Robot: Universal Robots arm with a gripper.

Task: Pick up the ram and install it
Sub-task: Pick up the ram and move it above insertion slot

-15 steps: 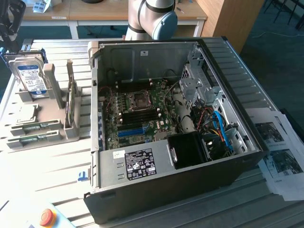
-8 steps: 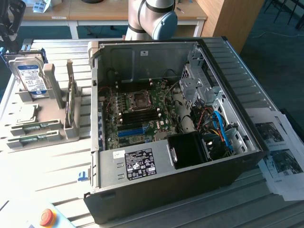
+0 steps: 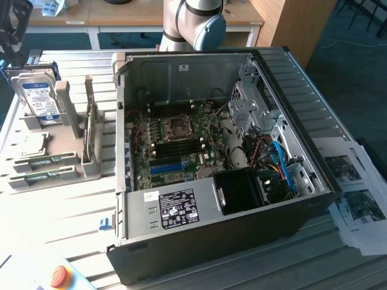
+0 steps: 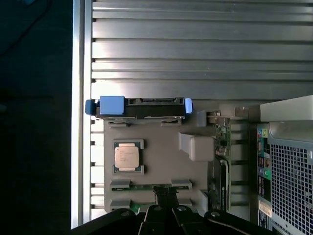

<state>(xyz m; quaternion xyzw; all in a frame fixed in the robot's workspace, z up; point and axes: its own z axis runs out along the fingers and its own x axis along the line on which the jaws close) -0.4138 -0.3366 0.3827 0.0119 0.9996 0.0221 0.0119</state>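
Note:
Two ram sticks (image 3: 42, 164) stand on edge in the slots of a grey holder (image 3: 66, 145) at the exterior view's left, beside the open computer case (image 3: 211, 157). In the wrist view one ram stick (image 4: 144, 187) shows as a thin green strip between grey clips, just ahead of my gripper (image 4: 166, 198). The dark fingertips (image 4: 161, 196) are pressed together with nothing between them. In the exterior view the gripper (image 3: 12, 36) hangs high above the holder's far end. The green motherboard (image 3: 175, 142) lies inside the case with its dark memory slots exposed.
The holder also carries an upright hard drive (image 3: 37, 96) in a blue caddy (image 4: 139, 106), a CPU (image 4: 128, 157) and an upright expansion card (image 3: 89, 130). Papers (image 3: 357, 193) lie at the exterior view's right. A red stop button (image 3: 58, 276) sits near the front.

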